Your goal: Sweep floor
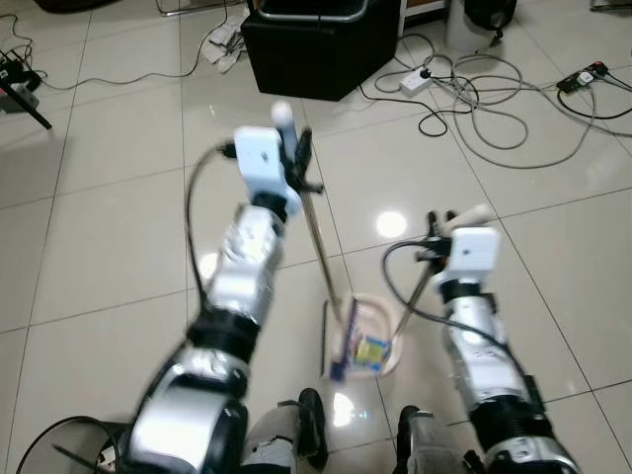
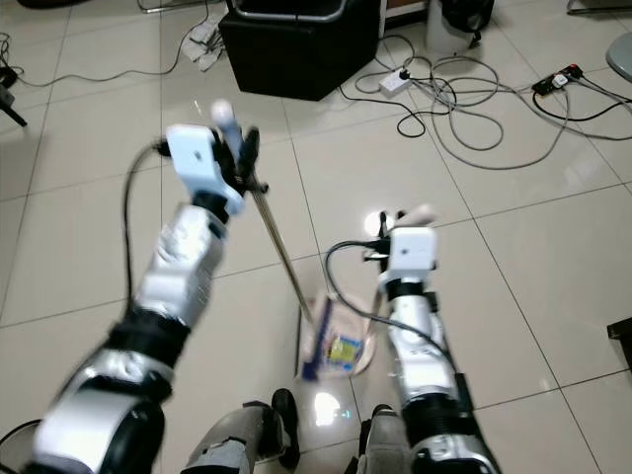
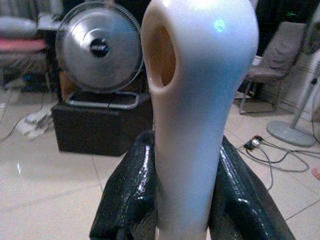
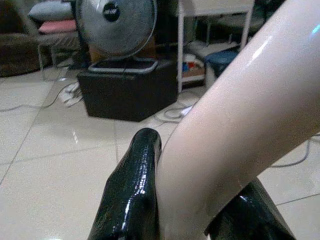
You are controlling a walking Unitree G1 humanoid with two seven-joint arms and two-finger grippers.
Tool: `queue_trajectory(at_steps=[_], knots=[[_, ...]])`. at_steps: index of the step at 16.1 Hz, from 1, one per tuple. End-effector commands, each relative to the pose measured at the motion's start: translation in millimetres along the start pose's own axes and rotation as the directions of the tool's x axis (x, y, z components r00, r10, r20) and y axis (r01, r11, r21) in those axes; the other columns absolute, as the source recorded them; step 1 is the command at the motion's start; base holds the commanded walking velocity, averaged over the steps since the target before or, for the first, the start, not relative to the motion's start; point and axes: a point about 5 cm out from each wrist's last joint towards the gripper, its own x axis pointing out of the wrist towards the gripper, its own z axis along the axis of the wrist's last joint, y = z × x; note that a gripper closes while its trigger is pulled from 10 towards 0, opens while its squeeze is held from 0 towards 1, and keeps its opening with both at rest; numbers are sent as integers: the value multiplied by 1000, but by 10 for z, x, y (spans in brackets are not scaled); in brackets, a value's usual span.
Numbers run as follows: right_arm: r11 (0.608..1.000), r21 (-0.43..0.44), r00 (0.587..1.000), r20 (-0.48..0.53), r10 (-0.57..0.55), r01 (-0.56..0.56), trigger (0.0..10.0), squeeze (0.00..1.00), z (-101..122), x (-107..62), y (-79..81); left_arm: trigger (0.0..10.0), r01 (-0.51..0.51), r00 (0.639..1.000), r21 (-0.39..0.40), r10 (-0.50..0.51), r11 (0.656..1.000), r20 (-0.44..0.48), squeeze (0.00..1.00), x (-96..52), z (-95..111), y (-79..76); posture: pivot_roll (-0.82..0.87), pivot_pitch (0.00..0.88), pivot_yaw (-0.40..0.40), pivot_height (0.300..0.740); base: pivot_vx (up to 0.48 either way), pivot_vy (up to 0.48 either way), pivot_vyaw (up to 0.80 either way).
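My left gripper (image 1: 296, 158) is raised in front of me, shut on the white top of the broom handle (image 3: 200, 100), with a black finger (image 3: 127, 195) on each side. The thin broom shaft (image 1: 321, 242) slants down to the dark blue broom head (image 1: 340, 367) at the pale dustpan (image 1: 391, 316) on the tiles just ahead of my feet. A yellow-and-blue scrap (image 1: 371, 352) lies in the pan. My right gripper (image 1: 444, 225) is lower on the right, shut on the cream dustpan handle (image 4: 240, 130).
A black box (image 1: 321, 44) with a fan (image 3: 100, 47) on it stands ahead. Cables (image 1: 494, 109) and a power strip (image 1: 415, 81) trail over the floor at the back right. A wire basket (image 1: 59, 444) sits near my left foot.
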Motion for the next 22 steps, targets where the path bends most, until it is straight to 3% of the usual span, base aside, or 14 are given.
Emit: queue_trajectory(at_steps=[1,3,7,10,13,15,16,19,22], knots=[[1000,16,1000,-24,-1,1,10000,0,-44,-47,0,10000,22,1000,10,-22,1000,-6,0,11,7,27,8,176,145,740,0,0,0],[1000,20,1000,-18,-11,12,10000,0,-28,-51,-81,10000,50,999,56,-50,997,7,0,93,142,221,3,141,148,740,0,0,0],[997,71,1000,22,-16,14,10000,0,117,-37,-157,10000,-37,999,165,34,986,22,0,66,278,625,2,110,146,740,0,0,0],[990,139,996,77,-47,36,10000,0,375,-6,-278,10000,-80,994,288,98,954,-47,0,-164,194,956,-1,90,140,740,0,0,0],[983,182,994,100,-54,35,10000,0,676,84,-343,10000,-133,977,337,180,932,-114,0,-480,45,1200,-8,70,134,740,0,0,0],[975,224,992,121,-26,-2,10000,0,948,186,-308,10000,-135,966,344,201,929,-165,0,-757,-113,1211,-19,51,125,740,0,0,400],[972,233,992,126,-21,-9,10000,0,997,204,-296,10000,-133,963,343,203,930,-177,0,-806,-147,1197,-19,45,119,740,0,0,800],[952,303,988,154,3,-51,10000,0,1311,319,-207,10000,-128,952,347,213,929,-221,0,-1134,-297,1067,-18,30,102,740,0,0,800],[925,373,986,166,11,-73,10000,0,1509,376,-180,10000,-106,947,370,207,923,-245,0,-1395,-261,948,-6,20,96,740,0,0,800]])
